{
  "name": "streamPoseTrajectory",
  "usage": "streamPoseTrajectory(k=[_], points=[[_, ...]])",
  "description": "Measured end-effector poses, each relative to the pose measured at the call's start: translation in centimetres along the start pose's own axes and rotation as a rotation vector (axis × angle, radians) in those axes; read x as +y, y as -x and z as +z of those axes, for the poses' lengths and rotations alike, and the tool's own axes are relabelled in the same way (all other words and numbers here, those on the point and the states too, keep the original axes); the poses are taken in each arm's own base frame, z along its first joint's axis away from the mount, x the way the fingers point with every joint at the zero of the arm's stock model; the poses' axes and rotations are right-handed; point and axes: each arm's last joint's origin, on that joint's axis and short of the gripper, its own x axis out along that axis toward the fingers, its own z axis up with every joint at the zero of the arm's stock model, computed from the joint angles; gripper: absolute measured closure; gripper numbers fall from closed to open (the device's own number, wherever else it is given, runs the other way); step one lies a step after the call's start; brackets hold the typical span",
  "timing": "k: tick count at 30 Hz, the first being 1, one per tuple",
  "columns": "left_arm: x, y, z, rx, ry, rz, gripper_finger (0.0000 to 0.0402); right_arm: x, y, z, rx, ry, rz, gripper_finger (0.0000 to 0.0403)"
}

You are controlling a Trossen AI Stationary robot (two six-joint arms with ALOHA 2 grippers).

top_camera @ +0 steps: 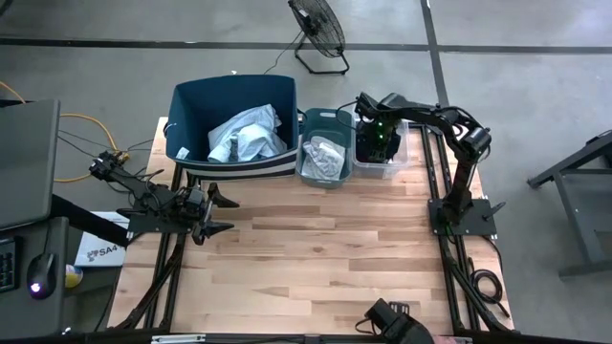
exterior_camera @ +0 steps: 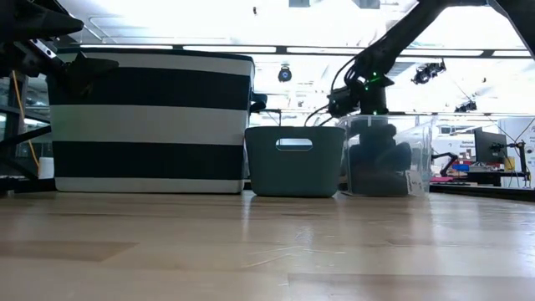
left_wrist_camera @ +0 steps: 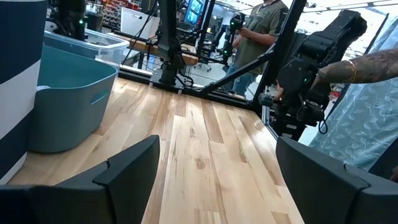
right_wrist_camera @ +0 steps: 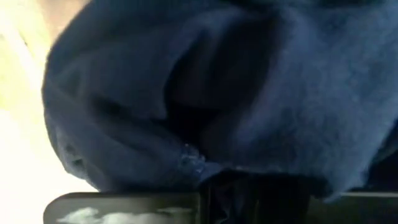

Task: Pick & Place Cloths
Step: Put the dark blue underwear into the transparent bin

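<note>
From above: left gripper [top_camera: 222, 212] spread, empty, over the table's [top_camera: 325, 258] left side; right gripper [top_camera: 378, 143] down in the clear bin [top_camera: 404, 162], far right | Low: dark cloth [exterior_camera: 378, 159] fills that bin | Left wrist: fingers [left_wrist_camera: 127, 171] wide apart | Right wrist: fingers pressed together against navy fabric; whether they pinch it, cannot tell.

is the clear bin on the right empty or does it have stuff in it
Not empty. The clear bin holds dark cloth, seen through its wall in the low view, and the right gripper is down inside it, shut against dark blue fabric.
</note>
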Motion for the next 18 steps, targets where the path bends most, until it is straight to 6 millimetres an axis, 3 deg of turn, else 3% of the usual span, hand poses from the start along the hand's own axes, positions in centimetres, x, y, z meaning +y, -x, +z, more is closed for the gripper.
streamPoseTrajectory(k=[4,8,18], points=[[0.0,0.0,0.0,0.0,0.0,0.0,0.0086,0.1,-0.4,-0.1,-0.005,-0.042,0.002,0.0376],[0.0,0.0,0.0,0.0,0.0,0.0,0.0086,0.1,-0.3,-0.1,-0.004,-0.101,-0.008,0.0345],[0.0,0.0,0.0,0.0,0.0,0.0,0.0086,0.2,2.2,0.0,-0.034,-0.172,-0.007,0.0203]])
